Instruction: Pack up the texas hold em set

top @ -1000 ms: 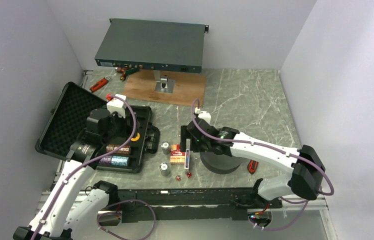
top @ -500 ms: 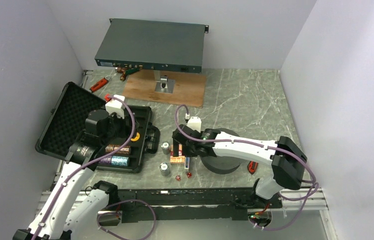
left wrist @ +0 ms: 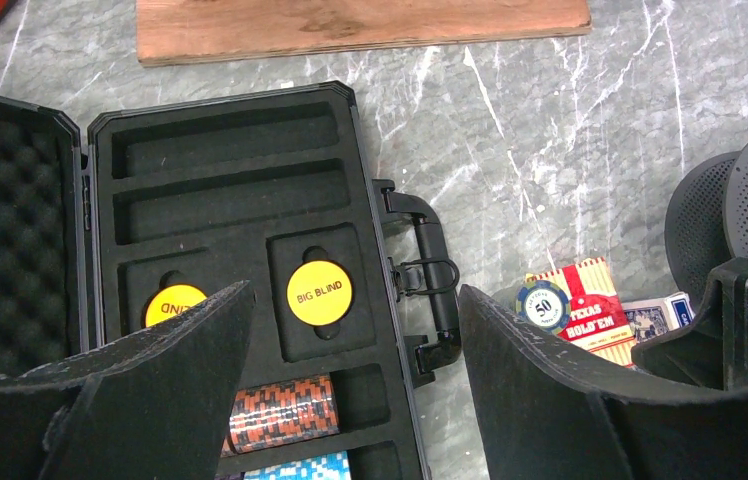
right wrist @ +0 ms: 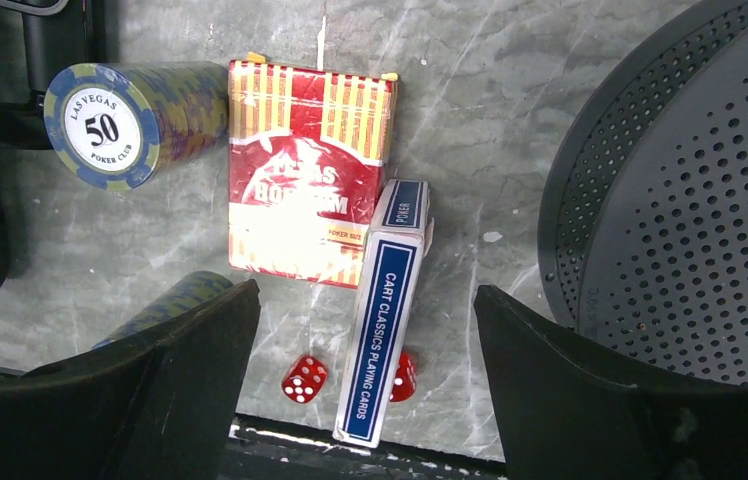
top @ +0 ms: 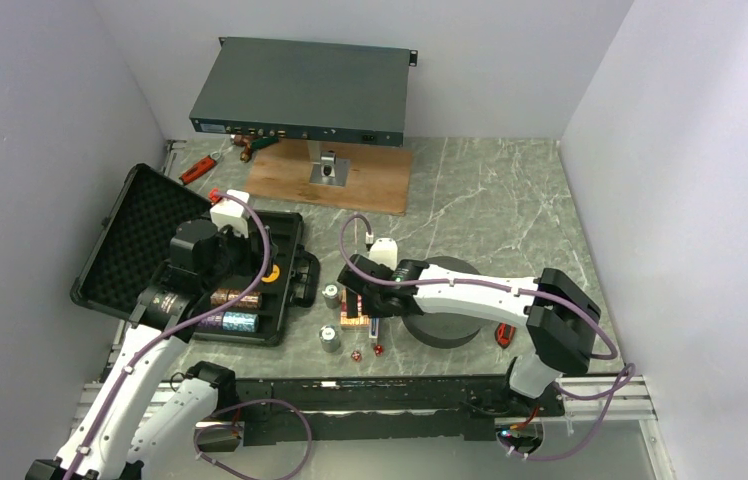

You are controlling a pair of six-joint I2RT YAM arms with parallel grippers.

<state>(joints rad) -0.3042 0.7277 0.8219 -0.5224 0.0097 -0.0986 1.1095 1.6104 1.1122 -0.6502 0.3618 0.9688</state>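
Observation:
The black briefcase (top: 285, 262) lies open at the left, foam lid (top: 135, 240) flat. Its tray (left wrist: 220, 190) holds two yellow discs (left wrist: 319, 292), an orange chip stack (left wrist: 280, 413) and a blue one. My left gripper (left wrist: 355, 300) is open and empty above the tray (top: 218, 262). My right gripper (right wrist: 365, 292) is open above the red deck box (right wrist: 305, 190) and a blue deck box (right wrist: 385, 310) standing on edge; neither is gripped. A "50" chip stack (right wrist: 120, 120), a second stack (right wrist: 165, 305) and two red dice (right wrist: 304, 379) lie around them.
The dark grey perforated disc (top: 447, 315) sits just right of the cards, close to my right finger. The grey rack-mount box (top: 300, 92) stands on a wooden board (top: 330, 175) at the back. Red tools lie at the back left (top: 198, 168) and beside the disc (top: 505, 333).
My right arm has come down and its gripper now hangs over the card boxes. The left arm has barely moved. Nothing was taken hold of.

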